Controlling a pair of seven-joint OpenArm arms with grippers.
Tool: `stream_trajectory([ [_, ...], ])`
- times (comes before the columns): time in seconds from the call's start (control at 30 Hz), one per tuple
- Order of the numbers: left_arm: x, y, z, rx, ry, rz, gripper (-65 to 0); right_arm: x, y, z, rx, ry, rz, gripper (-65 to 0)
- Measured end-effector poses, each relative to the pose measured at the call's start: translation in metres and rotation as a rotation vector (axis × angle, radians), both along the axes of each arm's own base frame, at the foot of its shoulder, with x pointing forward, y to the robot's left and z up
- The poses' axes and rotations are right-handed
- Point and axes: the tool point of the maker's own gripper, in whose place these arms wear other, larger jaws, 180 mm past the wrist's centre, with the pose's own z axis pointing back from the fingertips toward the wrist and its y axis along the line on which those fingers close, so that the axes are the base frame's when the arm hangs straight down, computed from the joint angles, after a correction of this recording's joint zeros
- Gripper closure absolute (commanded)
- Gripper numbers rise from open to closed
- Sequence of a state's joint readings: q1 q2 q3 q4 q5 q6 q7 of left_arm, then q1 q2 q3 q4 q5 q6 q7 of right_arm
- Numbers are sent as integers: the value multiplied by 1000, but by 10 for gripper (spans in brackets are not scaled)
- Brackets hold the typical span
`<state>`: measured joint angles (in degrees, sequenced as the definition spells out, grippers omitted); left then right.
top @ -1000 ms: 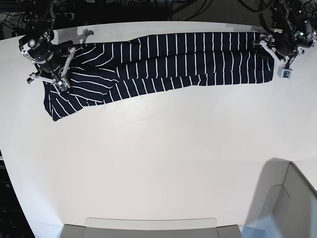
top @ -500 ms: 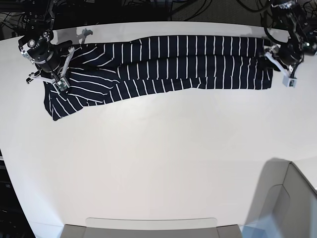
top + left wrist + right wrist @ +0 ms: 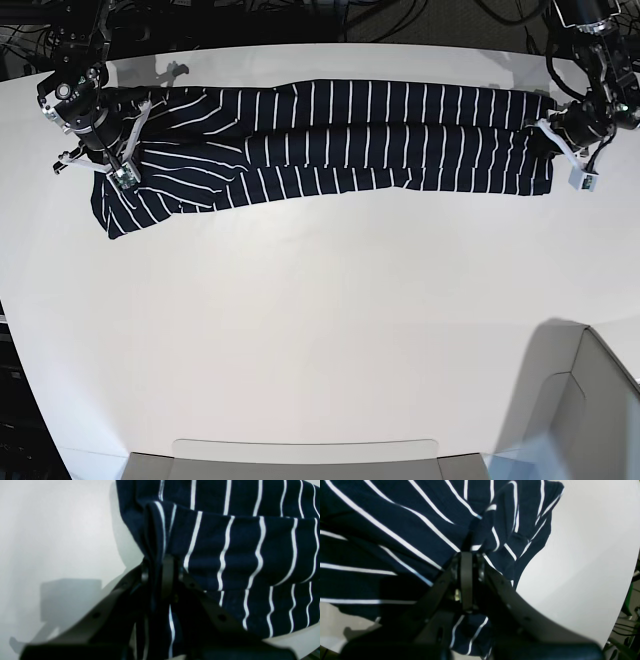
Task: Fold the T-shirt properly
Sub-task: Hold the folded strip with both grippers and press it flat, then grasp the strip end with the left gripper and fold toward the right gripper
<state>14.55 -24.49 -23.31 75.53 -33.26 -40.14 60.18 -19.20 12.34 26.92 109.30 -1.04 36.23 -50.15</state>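
Observation:
The dark navy T-shirt with thin white stripes lies stretched in a long band across the far part of the white table. My left gripper is at its right end and is shut on a bunched fold of the T-shirt, with the cloth pinched between the fingers. My right gripper is at its left end and is shut on a fold of the T-shirt, with the sleeve end spread beyond the closed fingers.
A grey box stands at the front right corner. A pale tray edge runs along the front. Cables lie behind the table's far edge.
The left gripper has moved right and toward the front with the shirt's right end. The shirt has pulled straighter and tauter. The right gripper has shifted only slightly.

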Motion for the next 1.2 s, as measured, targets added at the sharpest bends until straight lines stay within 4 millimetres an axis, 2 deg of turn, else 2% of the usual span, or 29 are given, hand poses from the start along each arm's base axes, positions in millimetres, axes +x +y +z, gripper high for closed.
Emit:
stream_trajectory([
  [0.1, -2, 8, 4, 6, 2, 28, 0, 0, 0, 1, 0, -3, 1, 0],
  [0.3, -16, 44, 21, 43, 30, 149, 0, -1, 0, 0, 2, -1, -4, 0],
  [0.4, -30, 72, 38, 131, 117, 198, 0, 0, 2, 1, 18, -7, -1, 0],
  [0.43, -29, 79, 44, 161, 112, 204, 0, 0, 5, 1, 28, -8, 1, 0],
  [0.53, -23, 83, 64, 224, 81, 189, 0, 0, 12, -1, 53, -11, -3, 0],
  [0.6, -7, 86, 87, 280, 4, 166, 0, -1, 15, -1, 59, -14, -5, 0],
  [0.63, 1, 85, 98, 303, -35, 153, 0, -2, 16, 1, 56, -17, -2, -20],
  [0.7, 12, 81, 110, 324, -94, 141, 0, -1, 17, 2, 55, -20, -3, -67],
  [0.73, 10, 76, 111, 328, -97, 137, 0, -1, 16, 2, 52, -21, -5, -91],
  [0.9, -22, 46, 112, 361, -62, 95, 0, -1, 14, 1, 44, -19, -11, -178],
  [0.97, -25, 26, 115, 373, -61, 33, 0, -2, 15, 1, 45, -17, -12, -191],
  [1.03, -18, 3, 115, 346, -95, -20, 0, -2, 16, 0, 45, -16, -10, -192],
  [1.2, -10, -31, 101, 260, -101, -55, 0, 1, 17, 2, 48, -24, -8, -192],
])
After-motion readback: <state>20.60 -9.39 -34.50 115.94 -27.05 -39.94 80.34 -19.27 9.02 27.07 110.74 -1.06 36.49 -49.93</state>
